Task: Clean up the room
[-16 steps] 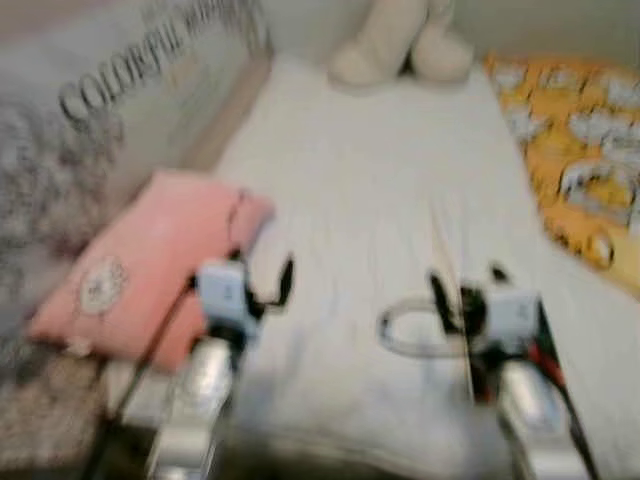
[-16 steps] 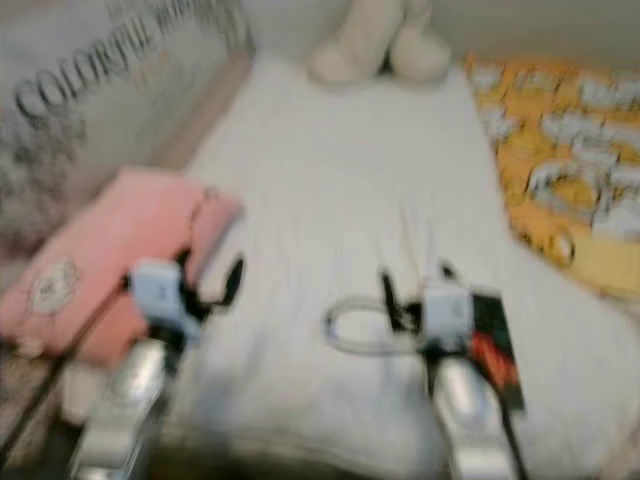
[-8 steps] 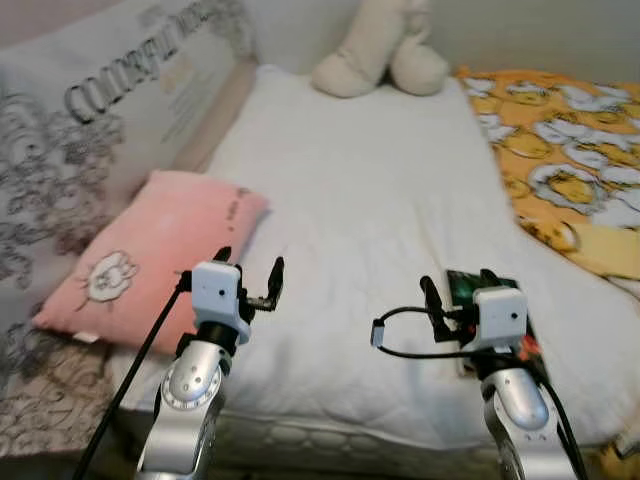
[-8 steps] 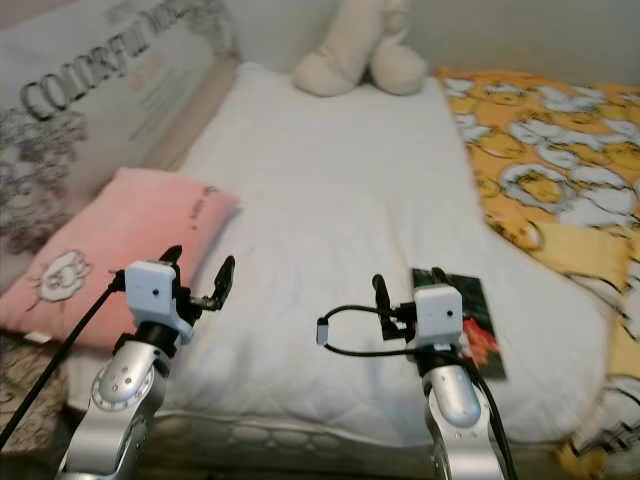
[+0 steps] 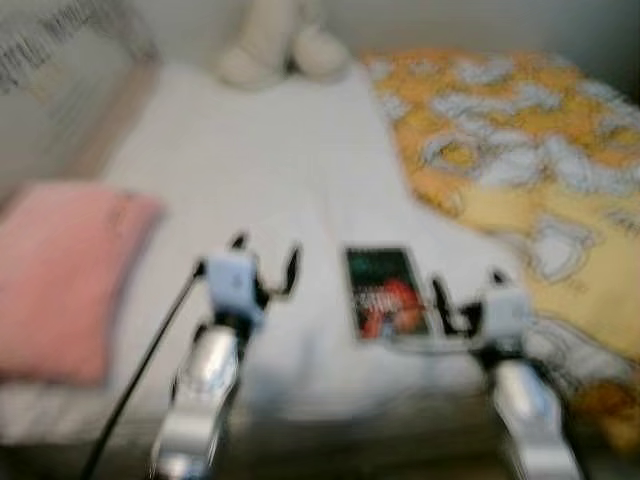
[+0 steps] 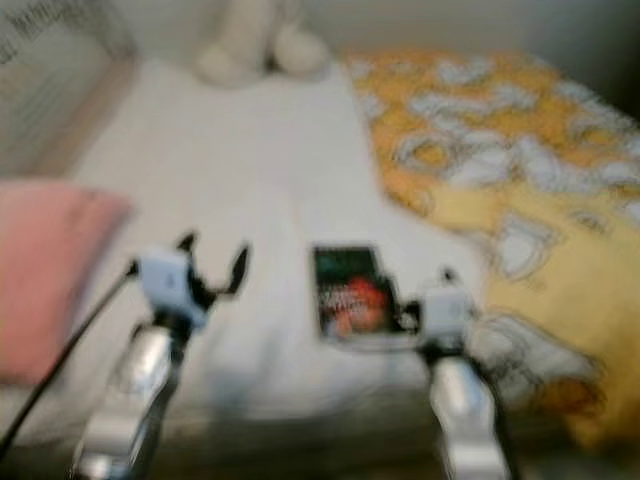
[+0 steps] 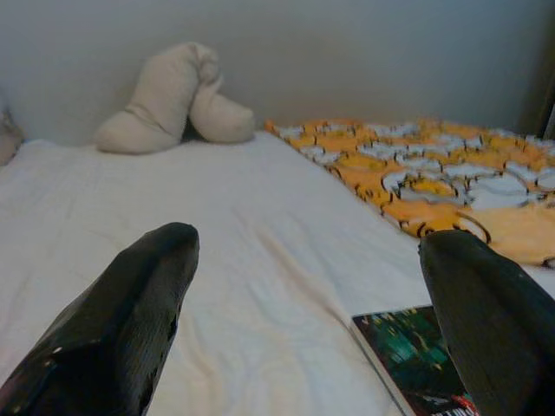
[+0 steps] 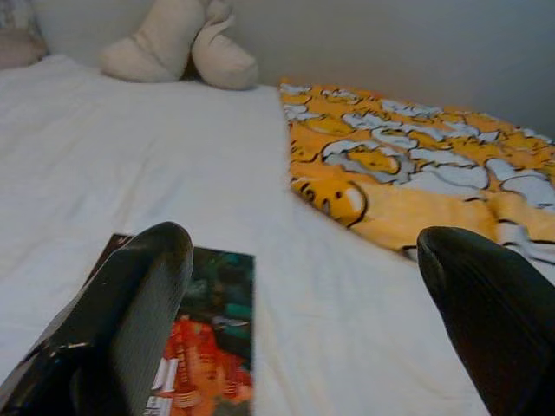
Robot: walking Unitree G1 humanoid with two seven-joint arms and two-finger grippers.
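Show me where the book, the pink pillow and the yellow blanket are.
book (image 5: 384, 292): left eye view, middle of its dark cover.
pink pillow (image 5: 55, 275): left eye view, centre of its top face.
yellow blanket (image 8: 390, 178): right wrist view, patterned middle.

Silver arms, black fingers (image 7: 130, 321), black cable

A white bed (image 5: 250, 170) carries a pink pillow (image 5: 55, 275) at its left edge, a dark book (image 5: 383, 292) near the front, an orange patterned blanket (image 5: 520, 150) on the right, and a beige cushion (image 7: 169, 100) at the far end.
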